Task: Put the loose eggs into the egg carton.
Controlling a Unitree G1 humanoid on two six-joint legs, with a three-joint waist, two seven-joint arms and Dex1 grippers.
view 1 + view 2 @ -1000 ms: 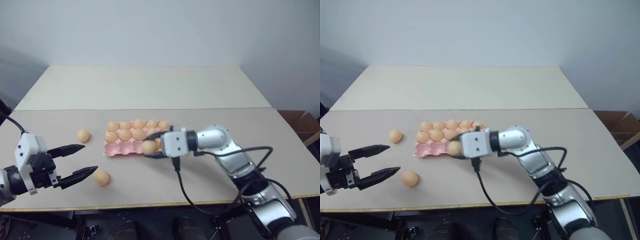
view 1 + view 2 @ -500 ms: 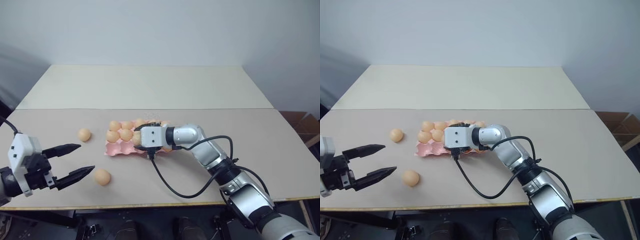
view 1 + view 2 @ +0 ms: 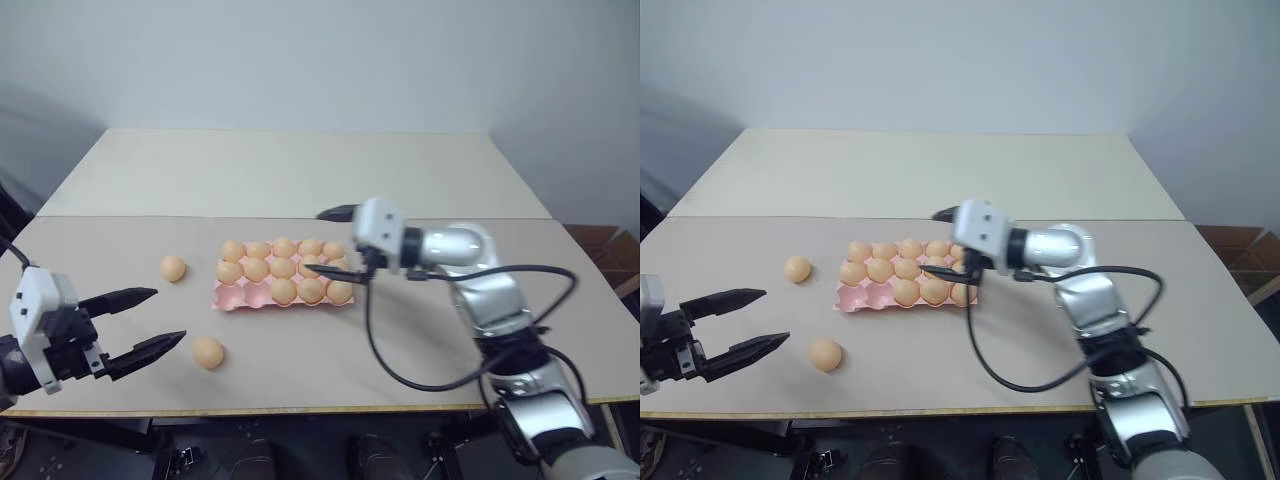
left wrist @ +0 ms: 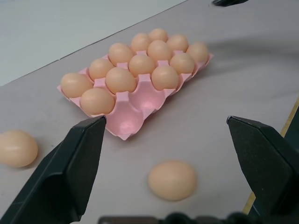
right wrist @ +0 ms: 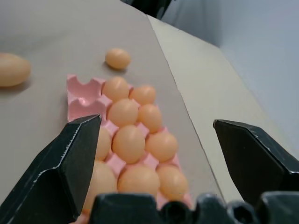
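Roughly left-right: egg carton (image 3: 285, 283) long axis; both jaws released, two loose eggs (image 3: 207, 352) probably sideways.

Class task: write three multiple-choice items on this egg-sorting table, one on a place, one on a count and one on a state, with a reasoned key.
1. Where are the pale pink moulded egg carton's empty cups?
A far row
B near row, robot's left end
C middle row
2. How many pale orange-tan loose eggs lie on the beige table?
A one
B two
C four
3. The right gripper's jaws are:
A shut on an egg
B open, empty
C shut, empty
Key: B, two bare cups there; B, one beside the carton, another nearer the robot; B, jaws wide apart, nothing between.
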